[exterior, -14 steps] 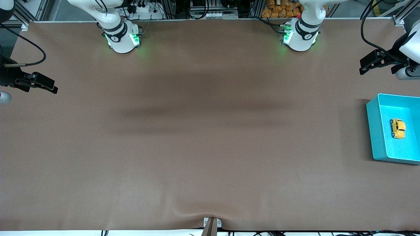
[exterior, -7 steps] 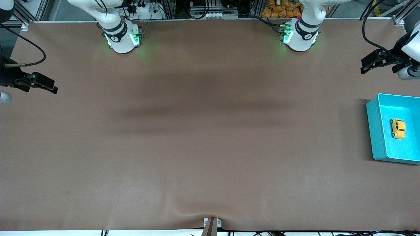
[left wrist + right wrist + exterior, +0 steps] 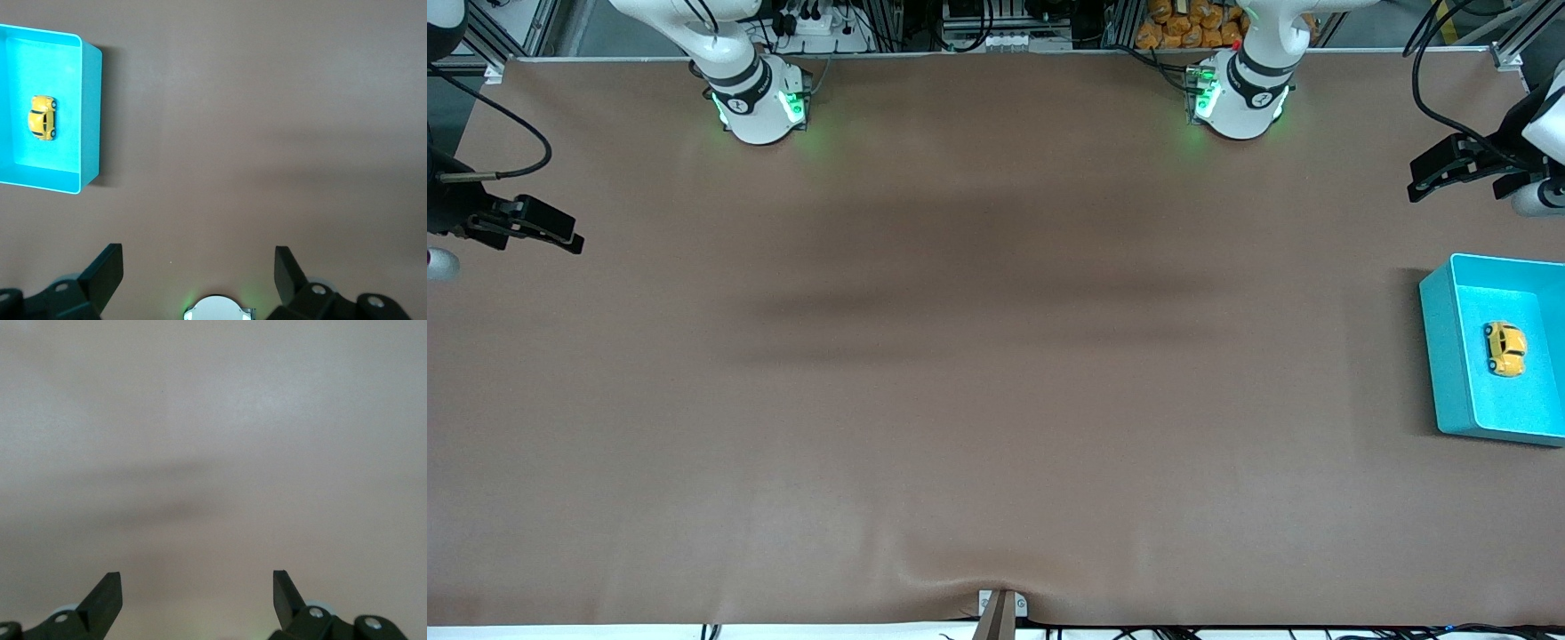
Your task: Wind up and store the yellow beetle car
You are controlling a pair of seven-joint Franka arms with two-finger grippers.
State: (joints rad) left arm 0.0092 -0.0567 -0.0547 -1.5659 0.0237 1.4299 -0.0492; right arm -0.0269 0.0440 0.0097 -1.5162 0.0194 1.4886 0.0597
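Since the earlier frame the left tool has drawn a little further toward the left arm's end of the surface; nothing else has shifted. The car lies on its wheels on the floor of the box, an open turquoise tray that sits at the left arm's end of the surface. Taking the box as the mark, the car rests near the middle of its floor, clear of every wall, as the left wrist view also shows.

The left tool hangs above bare surface, farther from the front camera than the box and well apart from it. Its fingers stand spread wide with nothing between them. The right tool waits far from the box, at the right arm's end of the surface, fingers likewise wide apart and empty.

With the car already in the box and both tools empty and off to the sides, the storing step looks done, and the task seems at or near its end. Whether the car has been wound cannot be told. What remains, by my judgement, is for the left arm to finish pulling clear without grazing the box rim.
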